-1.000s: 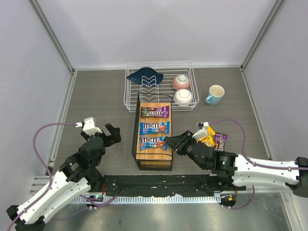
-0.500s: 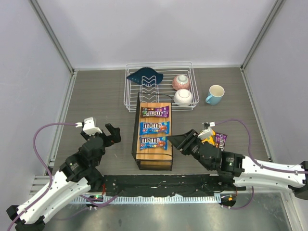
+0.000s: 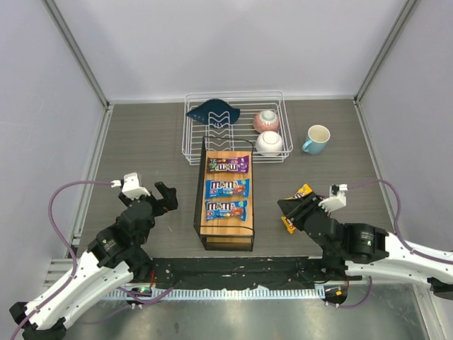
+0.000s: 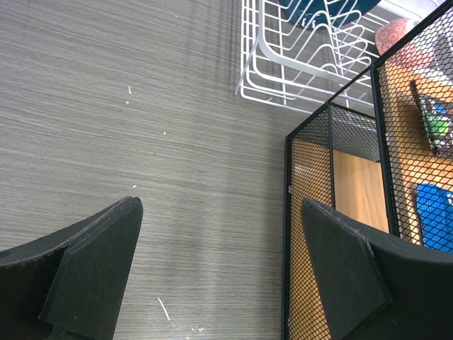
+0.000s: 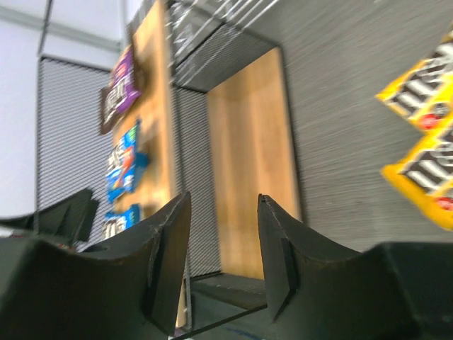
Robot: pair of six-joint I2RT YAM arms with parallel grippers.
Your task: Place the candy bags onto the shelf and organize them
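The shelf [image 3: 225,228] stands mid-table, and its wooden top carries a purple candy bag [image 3: 228,165] with two blue candy bags [image 3: 227,188] [image 3: 226,210] below it. Right of the shelf, my right gripper [image 3: 291,210] hovers open over yellow candy bags [image 3: 302,191], partly covering them. The right wrist view shows its jaws [image 5: 223,198] empty, the shelf's lower plank [image 5: 251,156] behind them and two yellow candy bags [image 5: 425,92] at the right edge. My left gripper [image 3: 164,200] waits left of the shelf, open and empty [image 4: 219,205] over bare table.
A white wire dish rack [image 3: 191,152] behind the shelf holds a dark blue dish [image 3: 212,111] and two bowls [image 3: 267,120]. A teal cup [image 3: 317,139] stands right of the rack. The shelf's mesh side [image 4: 333,234] is near my left gripper's right finger.
My right arm has swung away from the shelf's right side, rightward to over the yellow bags, its jaws now wider apart. The left arm has not moved.
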